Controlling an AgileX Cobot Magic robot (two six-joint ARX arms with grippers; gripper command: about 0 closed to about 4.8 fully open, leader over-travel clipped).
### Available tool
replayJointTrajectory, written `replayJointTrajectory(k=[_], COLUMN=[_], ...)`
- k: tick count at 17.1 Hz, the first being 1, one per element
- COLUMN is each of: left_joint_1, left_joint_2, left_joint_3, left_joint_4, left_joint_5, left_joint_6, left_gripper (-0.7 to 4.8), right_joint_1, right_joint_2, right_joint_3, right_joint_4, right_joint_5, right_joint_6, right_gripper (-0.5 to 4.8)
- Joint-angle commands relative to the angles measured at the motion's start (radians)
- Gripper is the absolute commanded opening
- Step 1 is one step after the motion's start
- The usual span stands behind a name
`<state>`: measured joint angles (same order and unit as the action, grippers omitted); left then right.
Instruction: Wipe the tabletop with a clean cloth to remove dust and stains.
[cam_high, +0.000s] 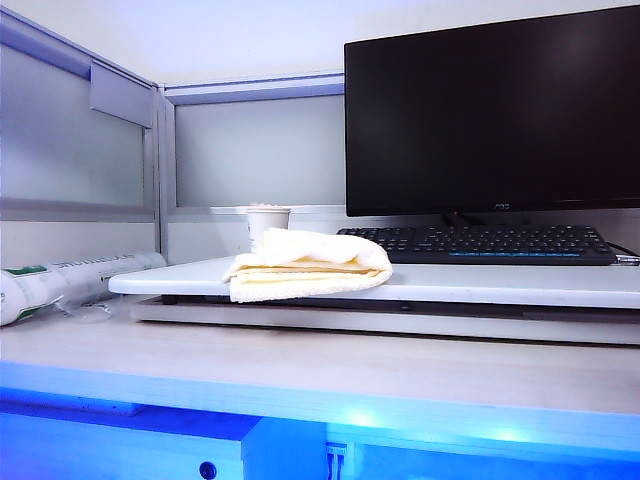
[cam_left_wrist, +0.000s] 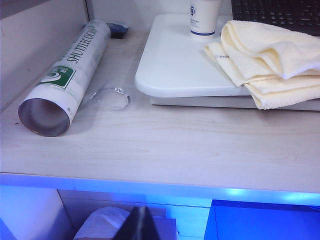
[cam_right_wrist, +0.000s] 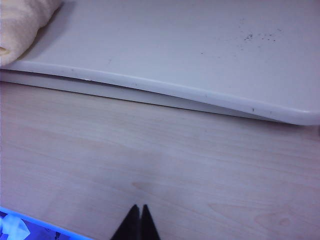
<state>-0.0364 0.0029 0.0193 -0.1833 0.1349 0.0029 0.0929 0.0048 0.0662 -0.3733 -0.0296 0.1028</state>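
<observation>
Both pincers are pressed together: left pincer (cam_left_wrist: 141, 220) sits out past the table edge (cam_left_wrist: 150, 182), right pincer (cam_right_wrist: 137, 220) over bare wood. The cloth (cam_high: 305, 265) lies folded on the raised white board, centre-left, overhanging its front edge.

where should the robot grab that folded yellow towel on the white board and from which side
Probably the front edge of the towel, where its stacked folds overhang the rim of the white board above the wooden desk. Coming from the desk side lets one finger slip beneath the layers. Both the left pincer and right pincer are shut, back near the desk's front edge, so either must open first.
</observation>
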Motion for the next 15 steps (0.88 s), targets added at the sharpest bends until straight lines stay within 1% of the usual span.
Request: replayJointTrajectory(k=[1,6,8,9,11,13,15], left_joint_1=[0.001,0.001,0.000,0.000,0.000,0.000,0.000], left_joint_2=[0.001,0.001,0.001,0.001,0.001,0.001,0.001], left_joint_3=[-0.001,-0.001,0.000,0.004,0.005,0.006,0.006], left_joint_4=[-0.018,-0.018,-0.017,-0.017,-0.017,-0.018,-0.019], left_joint_5=[-0.004,0.000,0.043,0.207,0.264,0.315,0.341], left_joint_6=[0.000,0.000,0.000,-0.003,-0.003,-0.004,-0.021], left_gripper=[-0.06,-0.06,-0.06,-0.06,-0.06,-0.06,-0.06], right_joint_1=[0.000,0.000,0.000,0.001,0.001,0.001,0.002], right_joint_2=[-0.004,-0.004,-0.004,-0.004,-0.004,-0.004,-0.004], right_joint_3=[-0.003,-0.003,-0.003,-0.003,-0.003,-0.003,-0.002], right_joint_4=[0.007,0.008,0.008,0.013,0.033,0.100,0.169], right_joint_5=[0.002,0.002,0.002,0.000,-0.012,-0.055,-0.090], right_joint_6=[-0.002,-0.002,-0.002,0.005,0.031,0.062,0.126], right_gripper=[-0.08,-0.08,-0.08,-0.08,-0.08,-0.05,0.16])
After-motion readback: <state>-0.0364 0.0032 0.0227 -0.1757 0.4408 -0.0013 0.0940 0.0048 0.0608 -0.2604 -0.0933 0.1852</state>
